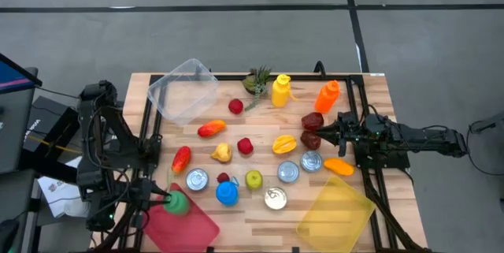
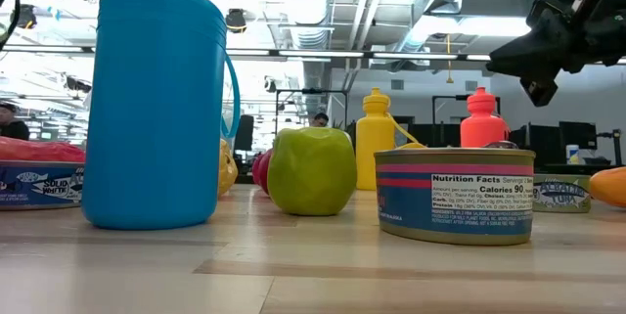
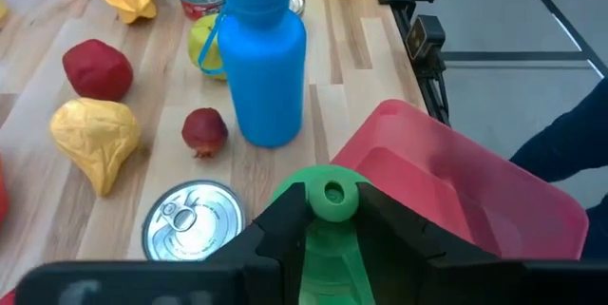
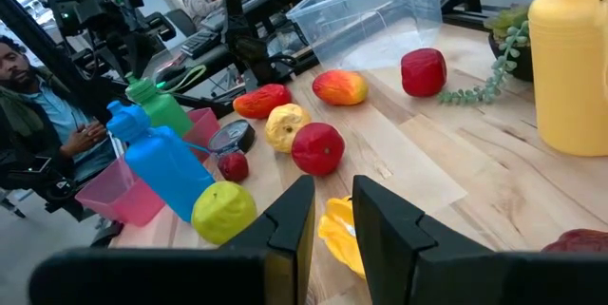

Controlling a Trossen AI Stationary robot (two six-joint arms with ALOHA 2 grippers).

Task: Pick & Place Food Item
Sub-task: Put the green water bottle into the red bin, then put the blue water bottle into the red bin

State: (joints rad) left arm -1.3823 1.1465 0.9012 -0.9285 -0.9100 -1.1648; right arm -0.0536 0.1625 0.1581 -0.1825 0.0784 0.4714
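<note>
My left gripper (image 1: pixel 163 199) is at the table's near left corner, opening at a green bottle (image 3: pixel 328 224) above the near left edge of a red container (image 3: pixel 456 181). The bottle also shows in the right wrist view (image 4: pixel 163 105), tilted beside a blue bottle (image 4: pixel 166 167). Loose food lies mid-table: a green apple (image 1: pixel 253 179), a red apple (image 1: pixel 245 146), a yellow pear (image 1: pixel 221 153) and a pomegranate (image 3: pixel 204 131). My right gripper (image 4: pixel 332 200) waits at the right side, its fingers a narrow slit apart with nothing between them. My left gripper has the green bottle's cap between its two fingers. The fingers slant downward to the bottle, whose cap points up toward the wrist. Whether the tilted bottle touches the red container I cannot tell.
A clear tub (image 1: pixel 183 89) stands far left and a yellow container (image 1: pixel 335 212) near right. Yellow (image 1: pixel 280 91) and orange (image 1: pixel 327 96) bottles and a small plant (image 1: pixel 256 82) line the far edge. Several tins (image 1: pixel 197 179) and the blue bottle (image 1: pixel 227 193) crowd the near middle.
</note>
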